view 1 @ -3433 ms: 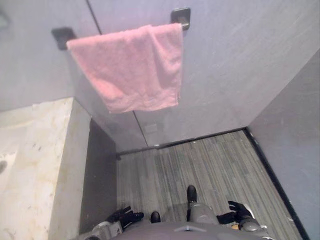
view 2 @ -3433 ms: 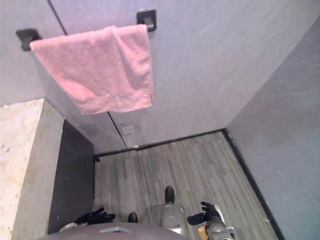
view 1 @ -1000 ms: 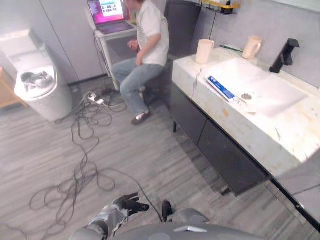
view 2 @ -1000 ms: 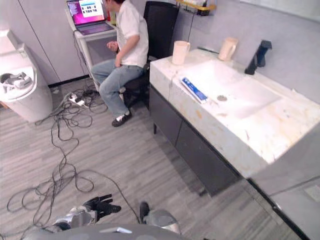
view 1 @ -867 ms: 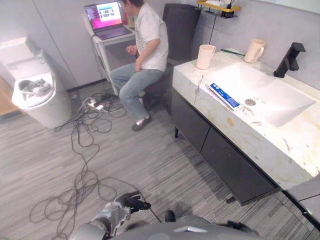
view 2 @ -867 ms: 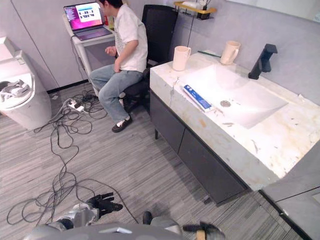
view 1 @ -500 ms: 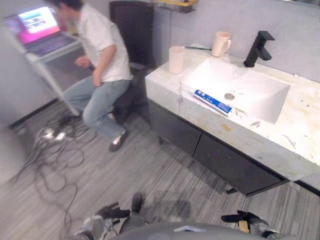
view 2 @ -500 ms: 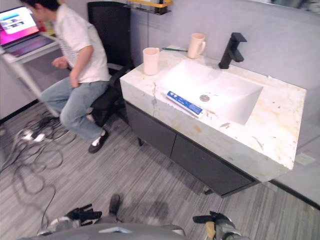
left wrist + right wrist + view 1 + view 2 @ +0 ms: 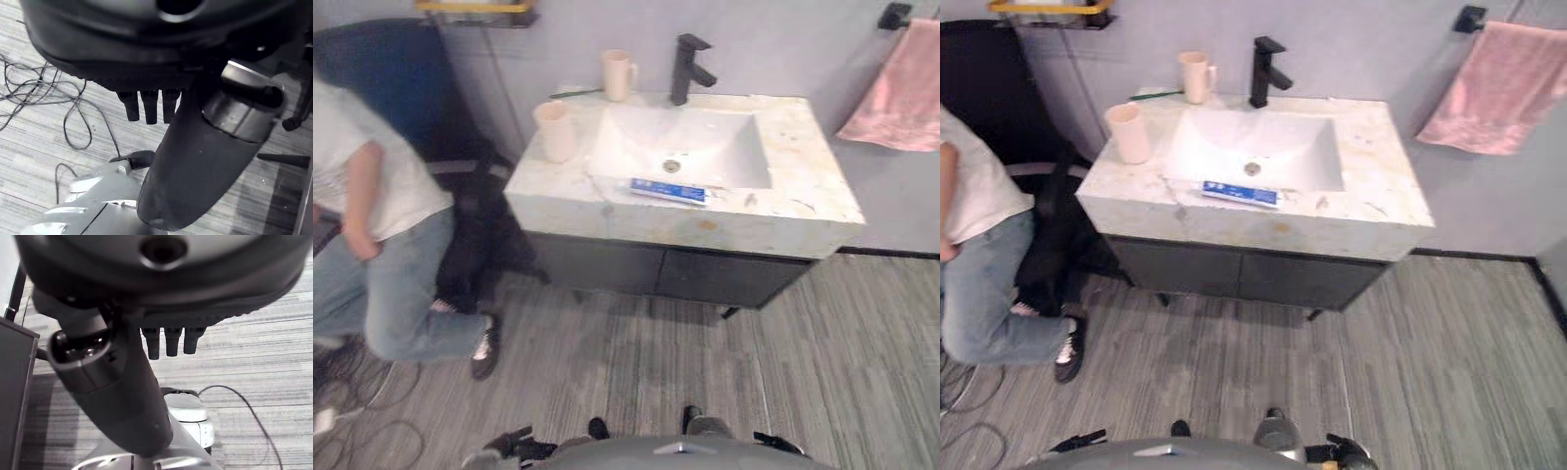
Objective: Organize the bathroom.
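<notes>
A marble vanity (image 9: 803, 191) with a white basin stands straight ahead. A blue and white toothpaste tube (image 9: 668, 191) lies on its front rim. A pale cup (image 9: 555, 131) stands at the counter's left, and a handled mug (image 9: 618, 74) is at the back beside a black faucet (image 9: 688, 69). A green toothbrush (image 9: 576, 93) lies behind the cup. A pink towel (image 9: 901, 88) hangs on a wall rail at the right. My left hand (image 9: 514, 443) and right hand (image 9: 773, 443) hang low above the floor. Both have straight fingers (image 9: 149, 105) (image 9: 168, 340) holding nothing.
A seated person (image 9: 372, 245) in a white shirt and jeans takes up the left side, in front of a dark chair (image 9: 391, 78). A yellow shelf (image 9: 475, 8) is on the wall above it. Cables lie on the grey plank floor (image 9: 862, 343) at the lower left.
The camera has swung round: the vanity now faces me squarely, the towel has come in at the right and the person has slid to the left edge. Both hands stay low.
</notes>
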{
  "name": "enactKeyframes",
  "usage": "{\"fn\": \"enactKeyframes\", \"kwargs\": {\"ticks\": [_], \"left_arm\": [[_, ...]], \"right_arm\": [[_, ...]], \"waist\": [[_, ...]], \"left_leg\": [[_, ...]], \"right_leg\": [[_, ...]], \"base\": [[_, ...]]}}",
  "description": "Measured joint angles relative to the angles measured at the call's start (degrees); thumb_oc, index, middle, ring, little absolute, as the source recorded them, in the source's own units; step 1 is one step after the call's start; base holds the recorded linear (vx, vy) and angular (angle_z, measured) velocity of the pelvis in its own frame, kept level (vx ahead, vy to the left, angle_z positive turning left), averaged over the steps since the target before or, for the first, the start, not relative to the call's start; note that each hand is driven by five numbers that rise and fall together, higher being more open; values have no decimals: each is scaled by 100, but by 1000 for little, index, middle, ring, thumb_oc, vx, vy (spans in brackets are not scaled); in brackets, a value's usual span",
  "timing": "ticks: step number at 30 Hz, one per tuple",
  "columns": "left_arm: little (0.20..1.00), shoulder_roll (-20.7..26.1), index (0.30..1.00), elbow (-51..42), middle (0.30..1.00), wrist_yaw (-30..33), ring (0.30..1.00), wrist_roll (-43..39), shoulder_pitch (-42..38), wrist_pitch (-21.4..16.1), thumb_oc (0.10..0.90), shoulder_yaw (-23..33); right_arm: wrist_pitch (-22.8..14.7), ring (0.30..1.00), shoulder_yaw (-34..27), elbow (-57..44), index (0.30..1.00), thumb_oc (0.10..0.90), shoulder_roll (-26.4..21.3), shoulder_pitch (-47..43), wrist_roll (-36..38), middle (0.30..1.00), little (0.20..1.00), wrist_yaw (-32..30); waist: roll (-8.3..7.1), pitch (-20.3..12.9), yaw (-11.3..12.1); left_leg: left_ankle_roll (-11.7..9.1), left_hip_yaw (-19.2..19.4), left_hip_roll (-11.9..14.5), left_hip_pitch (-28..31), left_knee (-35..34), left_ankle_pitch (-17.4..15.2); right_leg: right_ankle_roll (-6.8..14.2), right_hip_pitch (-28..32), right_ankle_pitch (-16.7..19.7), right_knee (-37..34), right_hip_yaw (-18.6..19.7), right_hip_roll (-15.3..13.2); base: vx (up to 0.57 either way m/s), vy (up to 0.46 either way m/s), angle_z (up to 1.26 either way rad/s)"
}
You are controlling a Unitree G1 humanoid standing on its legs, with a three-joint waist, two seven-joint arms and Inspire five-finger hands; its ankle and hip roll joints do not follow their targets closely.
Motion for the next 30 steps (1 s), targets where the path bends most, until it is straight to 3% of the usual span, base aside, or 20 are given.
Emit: {"fn": "enactKeyframes", "kwargs": {"ticks": [2,3,5,8,9,10,11,12,13,14,16,18,19,20,23,26,30], "left_arm": [[900,94,900,17,900,16,900,26,81,-22,800,20],[900,94,900,2,900,39,900,51,13,-35,800,-3],[900,-76,900,-3,900,56,900,52,-51,-49,800,-46],[900,-173,900,1,900,99,900,108,-77,-36,800,-45],[900,-176,900,50,900,136,900,175,-138,-78,800,-3],[900,-141,900,41,900,159,900,191,-213,-137,800,9],[900,-72,900,54,900,179,900,204,-338,-196,800,17],[900,-90,900,-2,900,202,900,213,-390,-219,800,28],[900,-136,900,0,900,207,900,213,-452,-224,800,3],[900,-187,900,23,900,198,900,219,-449,-198,800,-40],[900,-258,900,-20,900,211,900,224,-569,-154,800,-57],[900,-319,900,-23,900,259,900,222,-564,-103,800,-88],[900,-375,900,-4,900,253,900,234,-539,-110,800,-228],[900,-397,900,-4,900,267,900,252,-574,-143,800,-299],[900,-382,900,2,900,321,900,254,-552,-143,800,-295],[900,-338,900,-4,900,490,900,253,-455,-183,800,-258],[900,-256,900,-26,900,677,900,277,-386,-279,800,-233]], "right_arm": [[-44,900,3,-7,900,800,31,62,12,900,900,58],[-47,900,8,-6,900,800,16,131,35,900,900,79],[-150,900,8,13,900,800,-53,150,104,900,900,65],[-207,900,5,-10,900,800,-158,158,266,900,900,126],[-212,900,9,-69,900,800,-167,100,264,900,900,188],[-211,900,13,-63,900,800,-158,92,265,900,900,210],[-214,900,71,-53,900,800,-150,-35,260,900,900,248],[-212,900,189,-54,900,800,-187,-105,248,900,900,259],[-216,900,298,-66,900,800,-233,-189,249,900,900,260],[-232,900,398,-56,900,800,-300,-268,247,900,900,309],[-303,900,378,-49,900,800,-342,-327,237,900,900,357],[-338,900,369,-54,900,800,-401,-262,233,900,900,379],[-384,900,353,-65,900,800,-498,-166,236,900,900,374],[-394,900,270,-27,900,800,-472,-86,223,900,900,353],[-400,900,219,-36,900,800,-290,57,190,900,900,424],[-420,900,234,-68,900,800,-190,103,-21,900,900,433],[-416,900,342,-71,900,800,-199,71,-255,900,900,436]], "waist": [[-111,-43,-81],[-193,-120,-154],[-32,-247,-30],[114,-300,-20],[105,-263,-20],[68,-249,17],[-82,-141,45],[-119,-109,125],[-107,-121,128],[-71,-128,123],[-28,-109,106],[-3,-121,1],[127,-128,-73],[153,-142,-126],[27,-54,-178],[-130,-75,-111],[-169,-85,54]], "left_leg": [[-64,-29,20,22,8,14],[-140,-182,64,17,-6,48],[-222,-169,198,-36,14,62],[-304,-178,360,-129,258,30],[-467,-404,481,-347,810,-58],[-486,-537,490,-460,1090,-52],[-541,-979,483,-776,1799,-59],[-609,-1339,445,-916,2104,-94],[-727,-1694,392,-868,1874,-170],[-806,-2055,308,-746,963,-156],[-691,-2007,360,-768,472,-69],[-553,-1982,300,-807,734,21],[-449,-1948,261,-756,716,39],[-455,-1839,218,-585,452,-45],[-353,-1767,8,-336,24,128],[-220,-1684,-160,-238,25,53],[-182,-1648,-188,-162,19,2]], "right_leg": [[132,198,516,-326,61,98],[65,366,853,-535,84,205],[-38,361,835,-659,103,408],[-168,383,777,-668,114,579],[-271,378,668,-652,138,610],[-284,385,658,-653,169,581],[-320,395,635,-712,368,525],[-483,491,703,-746,521,497],[-440,544,712,-838,647,502],[-350,544,755,-980,748,563],[-317,488,807,-1046,824,651],[-383,636,861,-1086,840,715],[-360,661,778,-1040,851,789],[-343,686,754,-945,868,724],[-312,633,706,-782,928,517],[-294,688,694,-738,810,313],[-289,735,689,-715,748,287]], "base": [[10,-26,-22],[17,-47,36],[58,-58,6],[48,-81,-7],[20,-3,-6],[30,37,-11],[65,219,-43],[66,239,-56],[96,328,-81],[67,195,-67],[69,213,-57],[47,195,-22],[61,207,11],[71,192,3],[42,77,-1],[13,16,-2],[6,-1,-3]]}}
